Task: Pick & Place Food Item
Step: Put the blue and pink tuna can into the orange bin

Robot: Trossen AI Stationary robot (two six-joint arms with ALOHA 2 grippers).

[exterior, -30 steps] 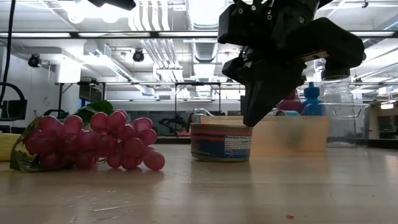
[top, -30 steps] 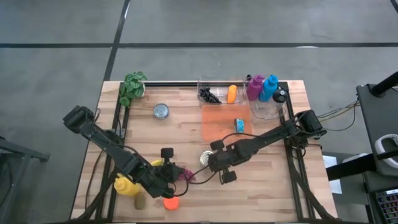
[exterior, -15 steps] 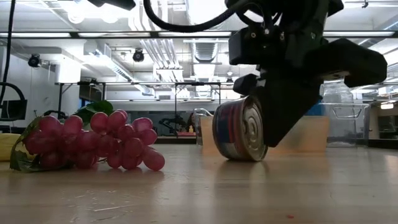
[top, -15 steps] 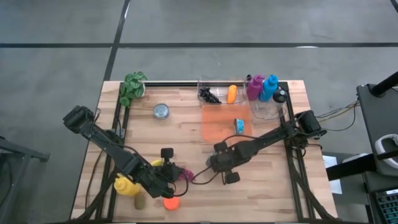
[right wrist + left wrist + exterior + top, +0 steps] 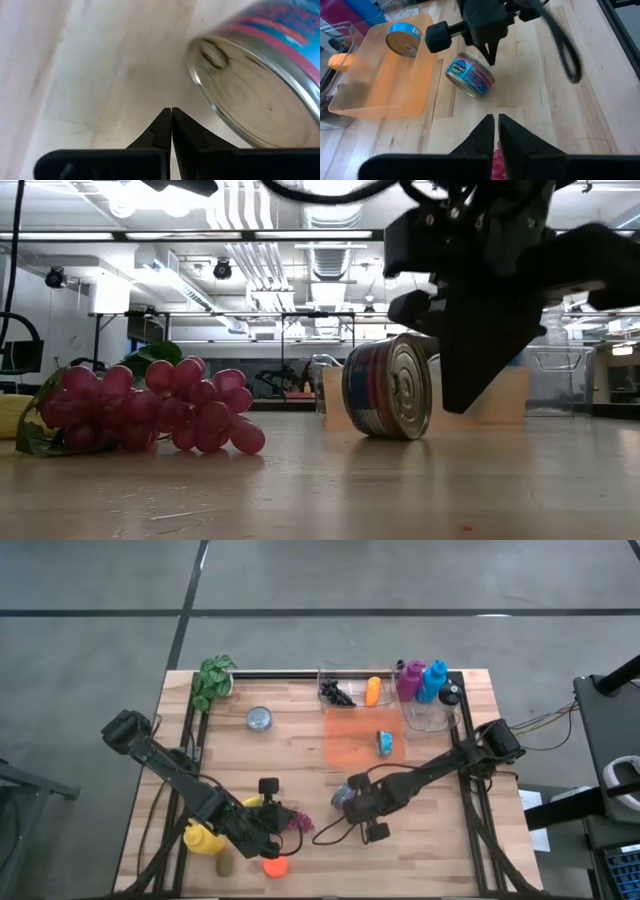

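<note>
A blue-and-pink labelled metal can lies tipped on its side at frame centre, unheld; the right gripper beside it is shut empty, so regrasping seems needed. The left gripper is nearly closed, empty.

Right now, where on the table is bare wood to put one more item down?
Bare wood lies between the small can and the orange tray, and along the front right edge. It is crowded at the front left around the grapes, and at the back right around the clear bins.
</note>
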